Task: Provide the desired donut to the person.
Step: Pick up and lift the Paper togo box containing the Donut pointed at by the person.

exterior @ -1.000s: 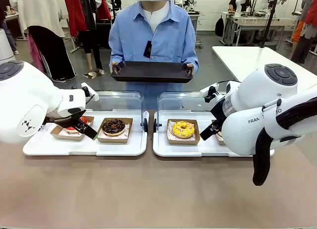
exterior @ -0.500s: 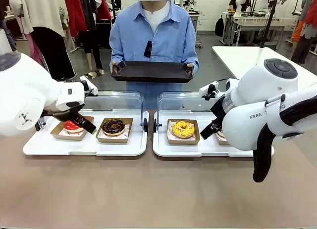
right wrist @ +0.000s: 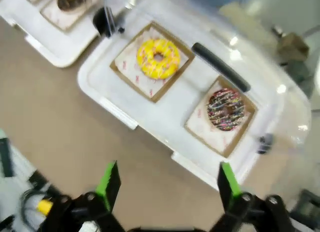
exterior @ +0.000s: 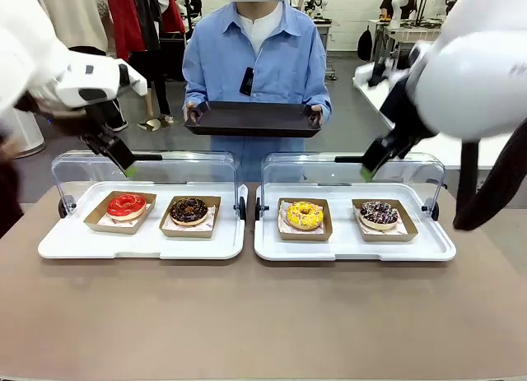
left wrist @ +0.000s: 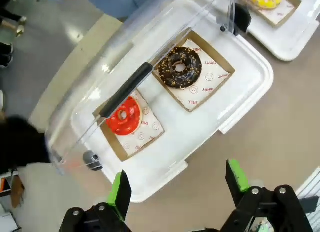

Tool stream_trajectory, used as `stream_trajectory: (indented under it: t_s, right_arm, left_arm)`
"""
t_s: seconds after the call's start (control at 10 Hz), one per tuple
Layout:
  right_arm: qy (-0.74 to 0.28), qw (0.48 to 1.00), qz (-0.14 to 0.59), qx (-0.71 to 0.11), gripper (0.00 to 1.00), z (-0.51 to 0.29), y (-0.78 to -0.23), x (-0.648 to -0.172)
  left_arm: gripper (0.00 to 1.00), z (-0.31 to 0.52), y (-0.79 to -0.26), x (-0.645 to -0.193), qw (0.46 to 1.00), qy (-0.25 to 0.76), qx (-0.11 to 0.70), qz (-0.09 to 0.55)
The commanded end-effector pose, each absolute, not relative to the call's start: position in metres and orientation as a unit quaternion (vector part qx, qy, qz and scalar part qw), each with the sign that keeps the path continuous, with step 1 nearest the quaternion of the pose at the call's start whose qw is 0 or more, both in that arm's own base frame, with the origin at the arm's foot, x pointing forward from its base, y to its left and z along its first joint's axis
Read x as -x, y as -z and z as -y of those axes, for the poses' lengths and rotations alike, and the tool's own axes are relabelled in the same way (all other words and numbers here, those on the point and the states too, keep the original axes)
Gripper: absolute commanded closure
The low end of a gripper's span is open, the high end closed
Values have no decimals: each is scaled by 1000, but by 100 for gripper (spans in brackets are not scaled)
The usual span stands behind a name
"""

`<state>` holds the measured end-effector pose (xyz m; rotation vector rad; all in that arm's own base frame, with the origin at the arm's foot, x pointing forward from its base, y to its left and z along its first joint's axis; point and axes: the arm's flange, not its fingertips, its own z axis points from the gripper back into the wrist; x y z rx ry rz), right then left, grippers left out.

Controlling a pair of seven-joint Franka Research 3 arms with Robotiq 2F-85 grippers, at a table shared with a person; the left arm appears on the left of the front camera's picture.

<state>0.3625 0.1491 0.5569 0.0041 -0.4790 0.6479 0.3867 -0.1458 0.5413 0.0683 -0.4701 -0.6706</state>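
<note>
Four donuts lie in paper trays under raised clear lids: red [exterior: 125,205] and chocolate [exterior: 189,209] in the left white tray [exterior: 140,245], yellow [exterior: 305,215] and sprinkled chocolate [exterior: 379,214] in the right white tray [exterior: 354,248]. The person [exterior: 255,52] stands at the far side holding a black tray [exterior: 252,118] with both hands. My left gripper [exterior: 123,163] hangs open high above the red donut [left wrist: 124,115], nothing in it [left wrist: 179,184]. My right gripper [exterior: 369,165] is open and empty [right wrist: 169,182], above the yellow donut [right wrist: 158,58] and the sprinkled donut [right wrist: 226,109].
Each clear lid stands tilted back with a black handle [left wrist: 125,89] along its edge. The brown tabletop [exterior: 263,315] in front of the trays is bare. Other people and tables stand farther back.
Both arms have risen from low over the white trays to well above them. The red and sprinkled donuts, partly hidden behind the arms before, now show fully.
</note>
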Motion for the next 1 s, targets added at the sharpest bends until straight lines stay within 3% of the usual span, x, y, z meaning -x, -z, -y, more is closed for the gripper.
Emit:
stream_trajectory:
  t_s: [0.0, 0.2, 0.3, 0.8, 0.9]
  right_arm:
    - [-301, 919, 255, 15, 0, -149, -587, -351]
    - [-319, 909, 267, 6, 0, -150, -597, -336]
    - [-312, 913, 262, 2, 0, -145, -604, -347]
    - [-312, 913, 262, 2, 0, -145, -604, -347]
    - [-314, 912, 263, 3, 0, -146, -605, -345]
  left_arm:
    - [0, 141, -564, -382, 912, 333, -44, 235]
    - [0, 139, -569, -372, 907, 320, -69, 266]
    - [0, 142, -572, -381, 915, 323, -36, 239]
    - [0, 141, -572, -380, 915, 322, -39, 241]
    - [0, 128, -572, -382, 898, 374, 27, 230]
